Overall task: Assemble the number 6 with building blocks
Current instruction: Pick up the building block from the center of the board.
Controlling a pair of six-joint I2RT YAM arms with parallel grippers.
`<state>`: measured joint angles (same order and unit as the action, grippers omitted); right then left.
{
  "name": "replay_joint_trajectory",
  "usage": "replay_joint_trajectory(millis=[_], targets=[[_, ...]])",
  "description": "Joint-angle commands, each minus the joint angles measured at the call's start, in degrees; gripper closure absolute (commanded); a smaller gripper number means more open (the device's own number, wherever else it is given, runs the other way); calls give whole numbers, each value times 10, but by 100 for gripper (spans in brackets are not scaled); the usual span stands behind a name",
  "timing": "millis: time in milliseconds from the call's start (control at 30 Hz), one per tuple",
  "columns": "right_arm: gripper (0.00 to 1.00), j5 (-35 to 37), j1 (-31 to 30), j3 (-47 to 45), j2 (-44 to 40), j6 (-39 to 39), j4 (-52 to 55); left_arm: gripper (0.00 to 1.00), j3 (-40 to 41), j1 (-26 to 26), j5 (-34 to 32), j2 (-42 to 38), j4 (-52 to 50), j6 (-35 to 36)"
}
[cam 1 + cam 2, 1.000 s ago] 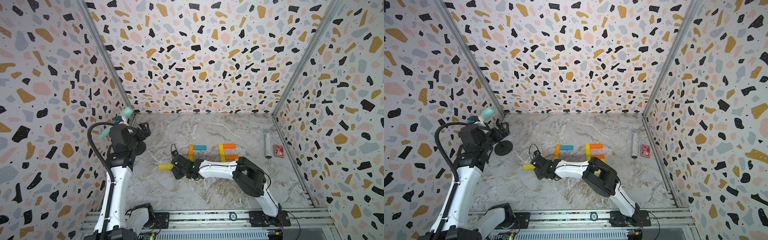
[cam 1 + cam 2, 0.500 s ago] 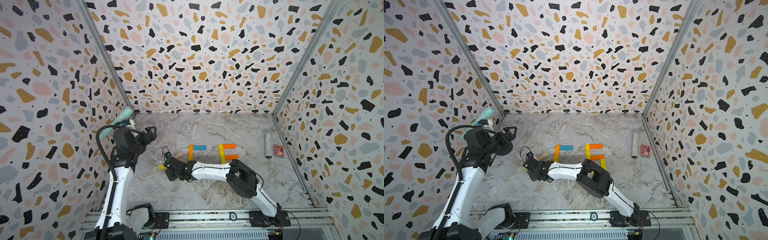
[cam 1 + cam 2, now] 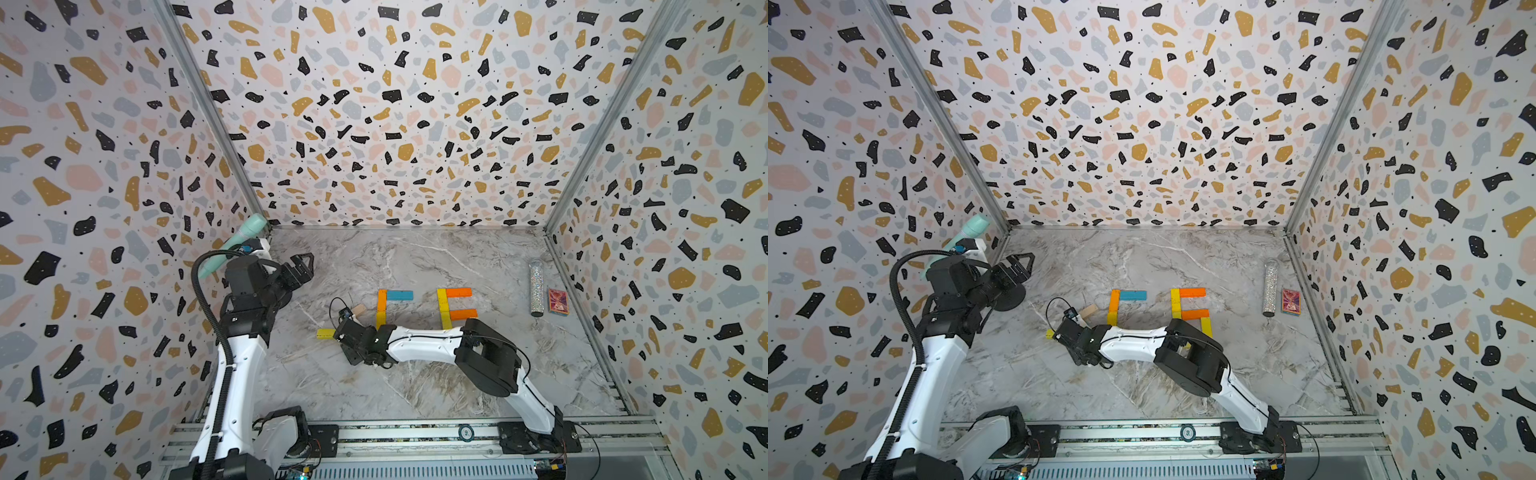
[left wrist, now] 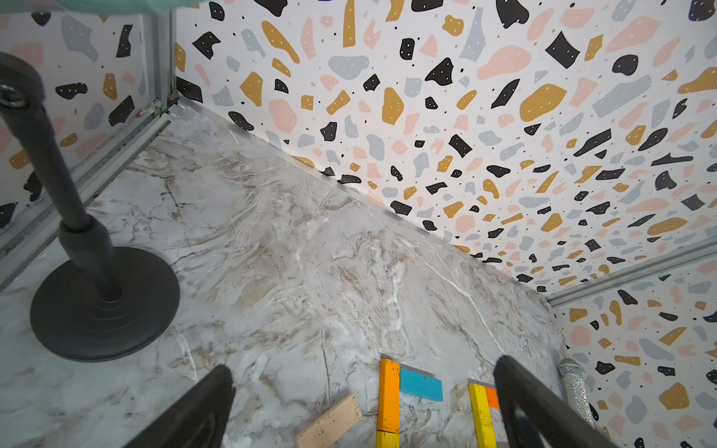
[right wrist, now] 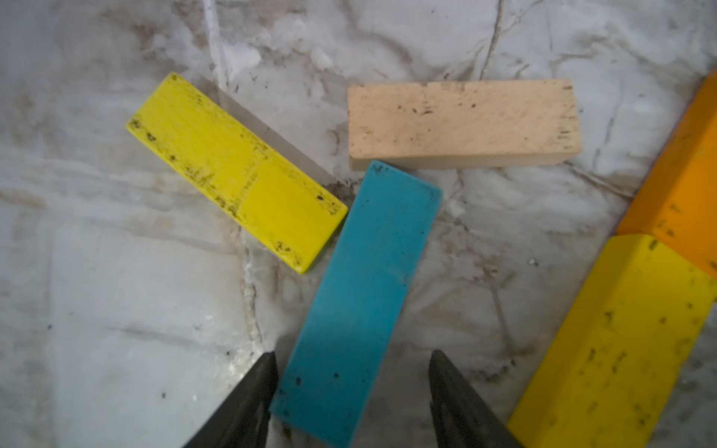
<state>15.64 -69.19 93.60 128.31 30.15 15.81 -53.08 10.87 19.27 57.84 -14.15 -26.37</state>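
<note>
1. The left gripper (image 3: 302,266) was held above the marble table (image 3: 415,257) near the left rear corner, its jaws spread wide and gripping nothing.
2. The right gripper (image 5: 351,355) was positioned low over the table, its jaws set apart astride one end of a loose teal block (image 5: 361,302). One finger (image 5: 252,395) was seen just beside the block's edge, and a clear gap was seen on the other side, so the block was not pinched.
3. The teal block's far corner was seen touching or just beside a pale wooden block (image 5: 461,120); which of the two could not be told. A loose yellow block (image 5: 236,170) was laid at an angle just beside the teal block.
4. Close by, a partly built figure was seen in both top views. An orange block (image 3: 381,300) was laid lengthwise, a second teal block (image 3: 400,295) was set across its far end, and a yellow piece (image 3: 380,322) was set at its near end.
5. To the right, a blocky figure of yellow and orange blocks (image 3: 1187,293) was partly hidden by the right arm.
6. A glittery tube (image 3: 537,286) and a red card box (image 3: 557,301) were laid near the right wall.
</note>
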Motion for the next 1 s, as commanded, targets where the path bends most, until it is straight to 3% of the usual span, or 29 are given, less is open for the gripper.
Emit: replay_joint_trajectory(millis=[0,100,300,500,767,900,967], targets=[[39,-17,4,2,1,-4,22,0,-15,3,16,8,-3,25],[43,-25,5,9,7,-16,14,1,-20,4,9,11,-13,37],[60,-38,17,-2,1,-20,3,1,-14,4,5,9,-19,44],[77,-47,18,-31,-52,-35,-19,0,-17,4,9,2,-23,39],[82,-109,47,-165,-234,-107,-72,0,-35,-4,52,-11,-20,20],[86,-179,104,-238,-335,-215,-38,1,-4,-19,105,-18,20,-15],[86,-224,154,-280,-378,-256,-33,1,13,-43,79,-23,22,-14]])
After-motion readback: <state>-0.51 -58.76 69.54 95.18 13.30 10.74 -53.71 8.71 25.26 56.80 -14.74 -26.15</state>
